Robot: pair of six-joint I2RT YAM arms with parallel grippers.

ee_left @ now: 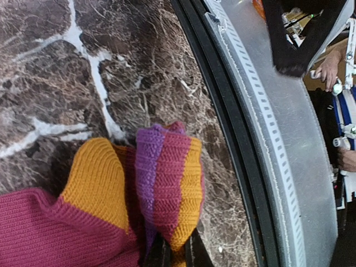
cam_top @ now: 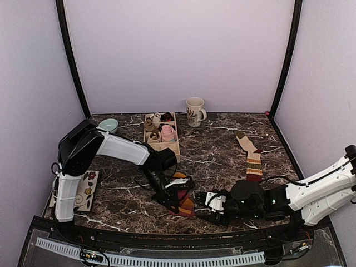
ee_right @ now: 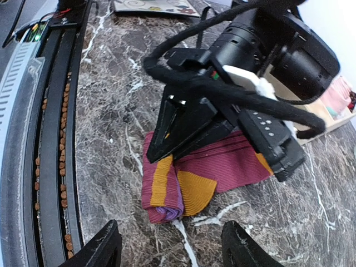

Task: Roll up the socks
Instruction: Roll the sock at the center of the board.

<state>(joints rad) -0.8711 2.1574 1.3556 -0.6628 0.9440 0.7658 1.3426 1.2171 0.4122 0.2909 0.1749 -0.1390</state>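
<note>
Left gripper [ee_left: 173,255] clamped on sock [ee_left: 167,178] fold; right gripper [ee_right: 171,236] apart just beside sock. Early release could've unrolled it.

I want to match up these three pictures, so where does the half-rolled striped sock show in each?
Top view: striped sock low centre, near the front edge.
Left wrist: sock along the bottom, left to centre.
Right wrist: sock at centre, slightly low.
Shared landmark: black rail at the front, close beside the sock in every view.
</note>
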